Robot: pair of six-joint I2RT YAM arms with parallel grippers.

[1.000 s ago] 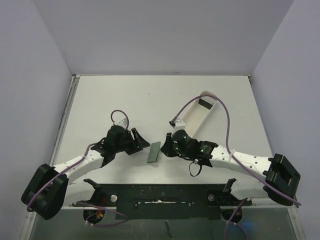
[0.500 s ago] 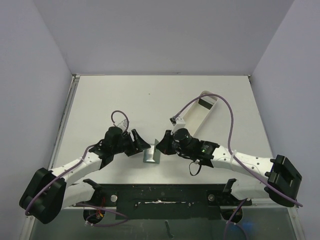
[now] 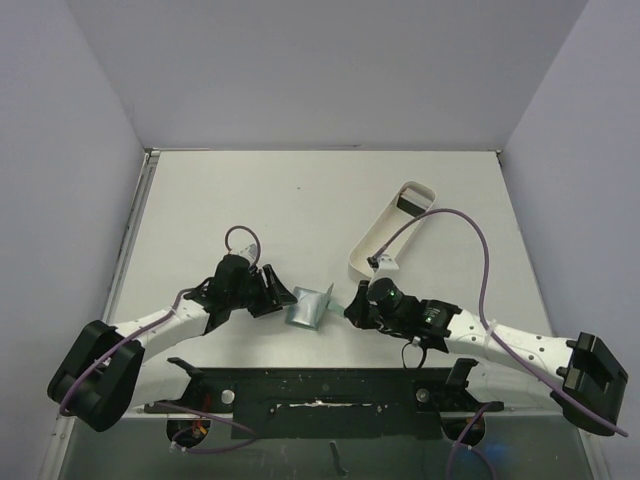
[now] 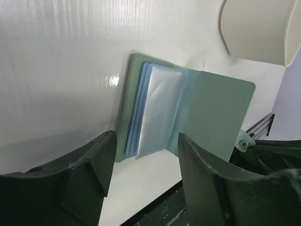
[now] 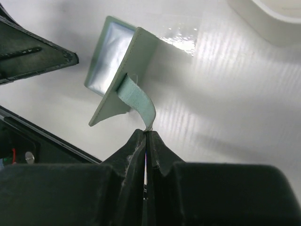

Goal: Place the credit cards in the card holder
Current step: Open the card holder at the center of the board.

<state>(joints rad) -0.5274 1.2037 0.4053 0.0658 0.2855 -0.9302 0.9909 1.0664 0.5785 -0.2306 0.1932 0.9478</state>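
The grey-green card holder (image 3: 308,307) lies open on the table between the arms, with its bluish inner pockets (image 4: 157,110) showing. My right gripper (image 3: 350,308) is shut on the holder's snap tab (image 5: 138,101) and holds the cover (image 5: 120,80) tilted up off the pockets. My left gripper (image 3: 281,298) is open, its fingers either side of the near edge of the holder (image 4: 188,113), apart from it. A black credit card (image 3: 410,203) lies at the far end of the white tray; other cards do not show.
The long white oblong tray (image 3: 385,235) lies at an angle behind the right gripper and shows in the left wrist view (image 4: 256,28) and right wrist view (image 5: 268,19). The black arm-mount rail (image 3: 320,395) runs along the near table edge.
The holder went from closed and flat to open. My right gripper pulled the tab to the right and nearer, lifting the cover. My left gripper stayed open at the holder's left side.
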